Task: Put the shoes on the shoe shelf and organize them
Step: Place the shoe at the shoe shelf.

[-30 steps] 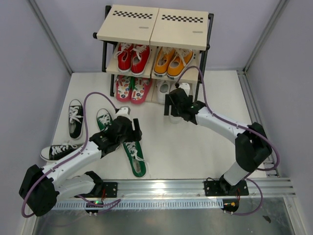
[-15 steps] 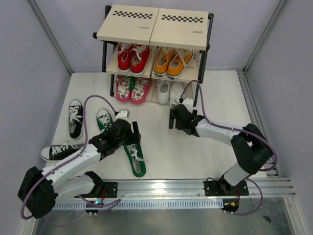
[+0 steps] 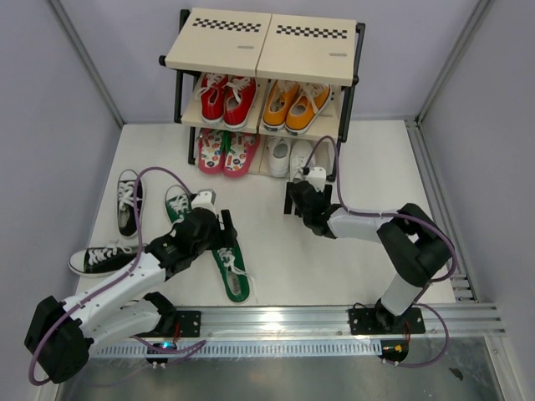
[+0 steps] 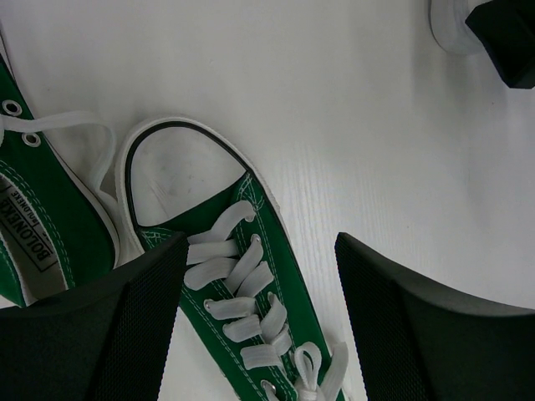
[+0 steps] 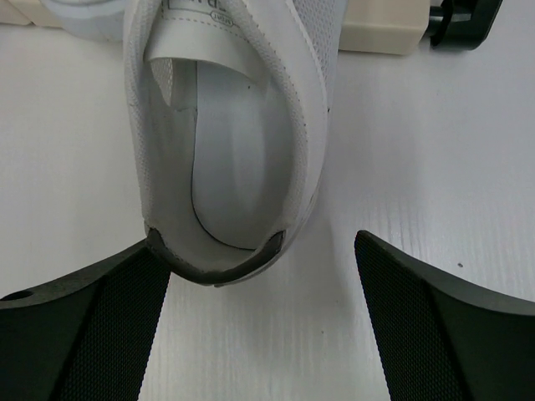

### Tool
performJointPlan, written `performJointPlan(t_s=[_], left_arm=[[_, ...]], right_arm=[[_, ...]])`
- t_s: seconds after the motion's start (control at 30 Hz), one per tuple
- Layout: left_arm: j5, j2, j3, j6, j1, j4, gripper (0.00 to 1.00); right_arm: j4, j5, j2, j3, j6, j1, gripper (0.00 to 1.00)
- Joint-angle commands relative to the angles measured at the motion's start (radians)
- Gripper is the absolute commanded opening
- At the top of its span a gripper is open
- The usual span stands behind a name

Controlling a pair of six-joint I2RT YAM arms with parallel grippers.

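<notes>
The shoe shelf (image 3: 259, 50) stands at the back. Pink flip-flops (image 3: 226, 152) and two white shoes (image 3: 288, 157) lie at its bottom tier. My right gripper (image 3: 299, 189) is open just behind the right white shoe's heel (image 5: 221, 167), holding nothing; its left fingertip (image 5: 150, 251) is close to the heel. My left gripper (image 3: 219, 231) is open, its fingers straddling the laces of a green sneaker (image 4: 251, 292) on the floor without closing on it. The other green sneaker (image 3: 176, 202) lies beside it. Two black sneakers (image 3: 128, 203) (image 3: 100, 257) lie at the left.
Red (image 3: 226, 96) and orange (image 3: 295, 104) lace-up pairs fill the middle tier. The shelf's beige bottom board (image 5: 380, 33) and a black frame foot (image 5: 464, 21) are just beyond the white shoe. Grey walls close in left and right.
My right gripper has lowered toward the table, staying just behind the white shoe's heel, and opened a little wider. My left gripper settled slightly nearer over the green sneaker.
</notes>
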Motion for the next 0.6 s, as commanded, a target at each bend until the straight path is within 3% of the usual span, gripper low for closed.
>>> performJointPlan(t_s=[0.0,0.23,0.4,0.57], left_arm=[[-0.023,-0.007,-0.006,-0.006,-0.002,0.011,0.75],[-0.045,-0.004,-0.006,0.009,-0.002,0.0,0.74],[-0.061,-0.009,-0.006,0.017,-0.001,-0.005,0.75],[-0.064,-0.009,-0.005,0.023,-0.002,-0.004,0.76]], right_arm=[[0.091,0.056,0.046,0.037,-0.011,0.017,0.92],[0.078,0.061,0.095,0.071,-0.007,0.026,0.88],[0.09,0.081,0.097,0.08,-0.029,0.026,0.69],[0.065,0.104,0.118,0.117,-0.027,0.026,0.57]])
